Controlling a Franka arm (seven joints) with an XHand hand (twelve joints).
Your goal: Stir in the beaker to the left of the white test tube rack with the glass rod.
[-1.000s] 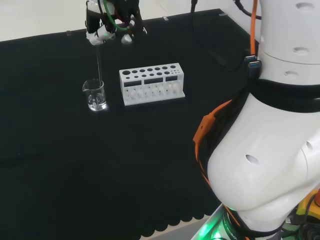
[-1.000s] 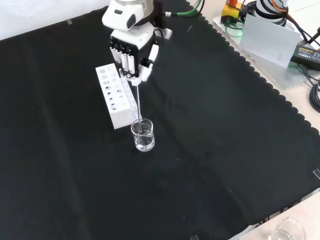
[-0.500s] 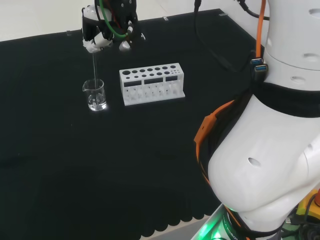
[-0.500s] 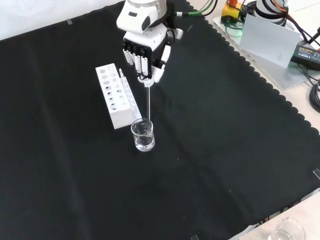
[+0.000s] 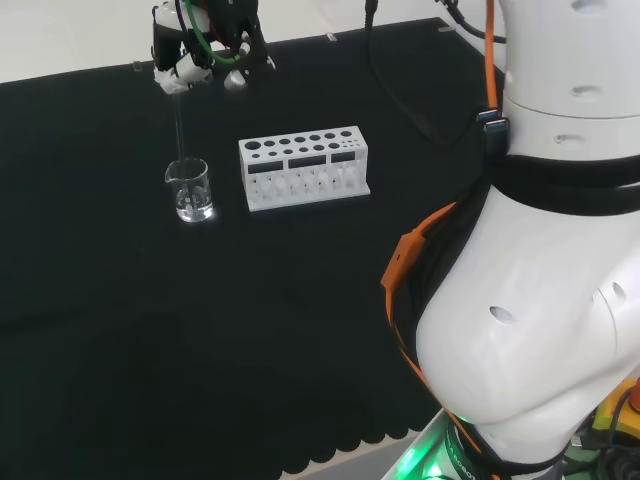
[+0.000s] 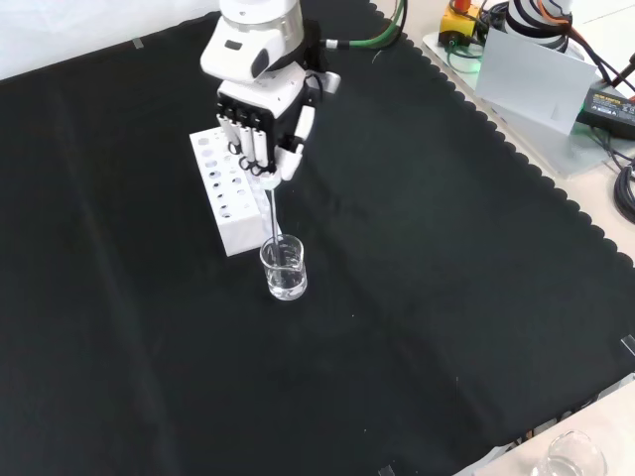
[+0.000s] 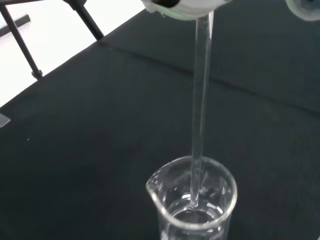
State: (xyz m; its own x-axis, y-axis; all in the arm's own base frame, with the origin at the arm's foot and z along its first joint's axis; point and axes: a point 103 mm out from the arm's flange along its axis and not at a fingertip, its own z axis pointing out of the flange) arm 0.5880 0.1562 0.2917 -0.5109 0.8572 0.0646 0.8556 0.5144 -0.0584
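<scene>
The clear beaker (image 6: 284, 267) stands on the black cloth (image 6: 446, 297), just left of the white test tube rack (image 5: 304, 166) in the head view. My glass rod (image 7: 200, 115) hangs upright, its lower end inside the beaker's mouth, above a little clear liquid. My hand (image 6: 260, 114) is above the beaker, fingers curled and pinching the rod's top.

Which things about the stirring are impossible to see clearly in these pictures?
- Wrist view: the beaker's base is cut off by the picture's edge, so the liquid's depth is unclear.
- Wrist view: the hand shows as a blurred white part, so its hold on the glass rod is hidden.
- Head view: the rod's tip inside the beaker is too small to make out.
- Front view: the hand covers part of the white test tube rack.
</scene>
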